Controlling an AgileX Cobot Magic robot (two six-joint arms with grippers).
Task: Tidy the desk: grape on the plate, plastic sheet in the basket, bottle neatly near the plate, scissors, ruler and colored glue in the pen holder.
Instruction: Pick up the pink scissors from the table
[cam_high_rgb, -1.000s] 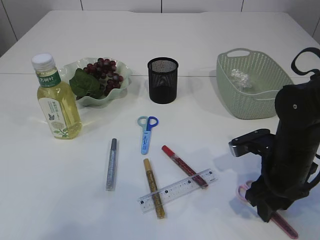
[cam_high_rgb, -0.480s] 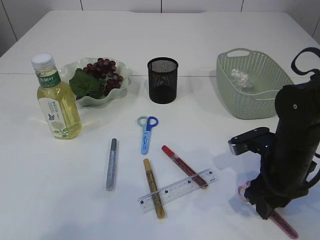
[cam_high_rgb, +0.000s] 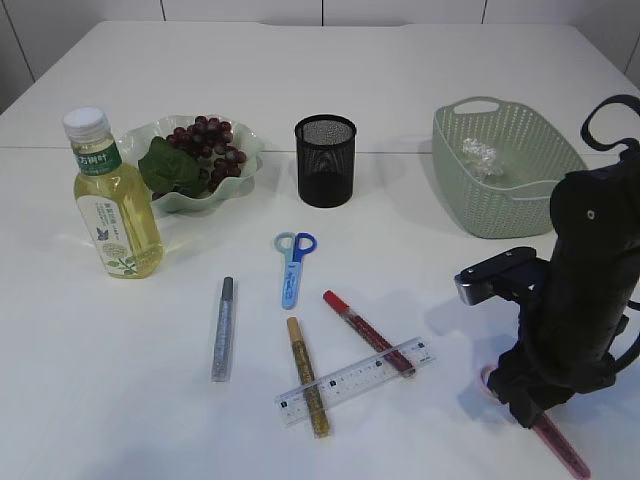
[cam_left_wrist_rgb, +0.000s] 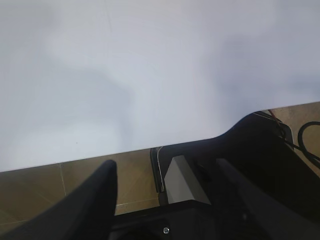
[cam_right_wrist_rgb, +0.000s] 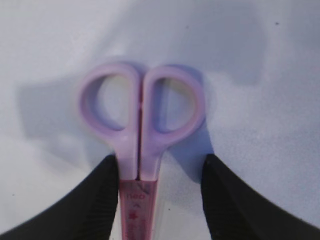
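Now low over the pink scissors (cam_right_wrist_rgb: 141, 130), lying flat at the front right of the bench (cam_high_rgb: 400, 60), well apart from the pen holder (cam_high_rgb: 325, 160). Right end effector (cam_right_wrist_rgb: 159, 165) wide, straddling the neck just below the two round loops, gripping nothing. Left end effector (cam_left_wrist_rgb: 165, 170) also wide and empty, at the bench edge. Probably light, stiff, smooth plastic, a bit slippery; best taken across the narrow neck, where flat sides give the ribbed fingers (cam_right_wrist_rgb: 100, 200) hold.
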